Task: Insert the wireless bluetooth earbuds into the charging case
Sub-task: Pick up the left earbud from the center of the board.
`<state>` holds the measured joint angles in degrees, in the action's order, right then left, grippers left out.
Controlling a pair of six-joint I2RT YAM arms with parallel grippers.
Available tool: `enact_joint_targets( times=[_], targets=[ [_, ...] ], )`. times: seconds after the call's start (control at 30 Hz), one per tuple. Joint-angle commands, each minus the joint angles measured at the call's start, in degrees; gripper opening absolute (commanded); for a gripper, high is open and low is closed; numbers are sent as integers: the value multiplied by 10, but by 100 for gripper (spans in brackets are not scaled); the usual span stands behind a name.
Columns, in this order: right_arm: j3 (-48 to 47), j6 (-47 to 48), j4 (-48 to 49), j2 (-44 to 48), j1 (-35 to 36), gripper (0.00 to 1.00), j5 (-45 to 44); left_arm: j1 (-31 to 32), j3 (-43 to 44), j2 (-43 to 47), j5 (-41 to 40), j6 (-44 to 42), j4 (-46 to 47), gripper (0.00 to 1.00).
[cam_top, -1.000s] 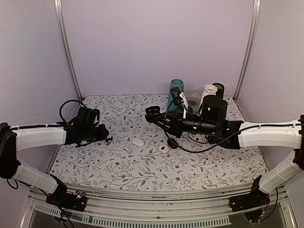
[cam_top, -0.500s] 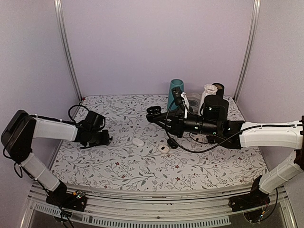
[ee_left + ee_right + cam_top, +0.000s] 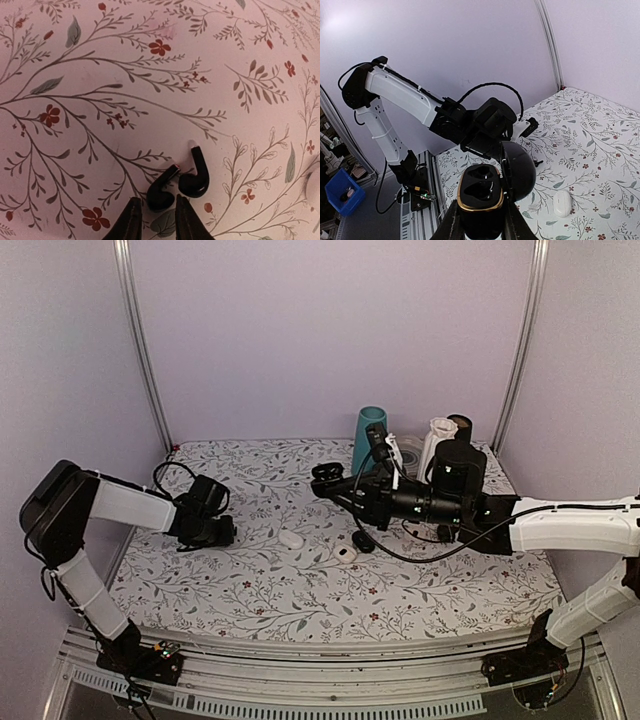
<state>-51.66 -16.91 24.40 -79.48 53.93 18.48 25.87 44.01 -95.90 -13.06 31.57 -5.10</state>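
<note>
Two tiny black earbuds lie side by side on the flowered cloth in the left wrist view, one (image 3: 161, 194) just ahead of my left gripper (image 3: 157, 221), the other (image 3: 195, 176) to its right. The jaws stand a little apart, with the nearer bud's round end at their tips and not gripped. In the top view the left gripper (image 3: 226, 531) is low over the cloth at the left. My right gripper (image 3: 481, 222) is shut on the black charging case (image 3: 480, 192), gold-rimmed, lid open, both sockets empty. It is held above mid-table (image 3: 322, 476).
A white oval case (image 3: 291, 538) lies mid-table, also seen from the right wrist (image 3: 562, 203). Another small open case (image 3: 346, 554) and a black piece (image 3: 363, 542) lie under the right arm. A teal cup (image 3: 370, 435), white bottle (image 3: 437, 440) and dark cylinder (image 3: 462, 428) stand at the back.
My left arm has folded in and its gripper has moved down towards the cloth. The right gripper with the case has hardly moved.
</note>
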Motion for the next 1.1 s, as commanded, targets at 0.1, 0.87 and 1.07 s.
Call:
enact_joint_targets(
  times=[0.1, 0.87, 1.07],
  targets=[
    [7, 5, 8, 23, -3, 3, -5, -14, 20, -25, -26, -11, 21, 26],
    [5, 3, 6, 12, -3, 3, 3, -25, 4, 56, 45, -80, 36, 4],
    [10, 8, -2, 8, -3, 3, -6, 16, -16, 100, 149, -125, 58, 3]
  ],
)
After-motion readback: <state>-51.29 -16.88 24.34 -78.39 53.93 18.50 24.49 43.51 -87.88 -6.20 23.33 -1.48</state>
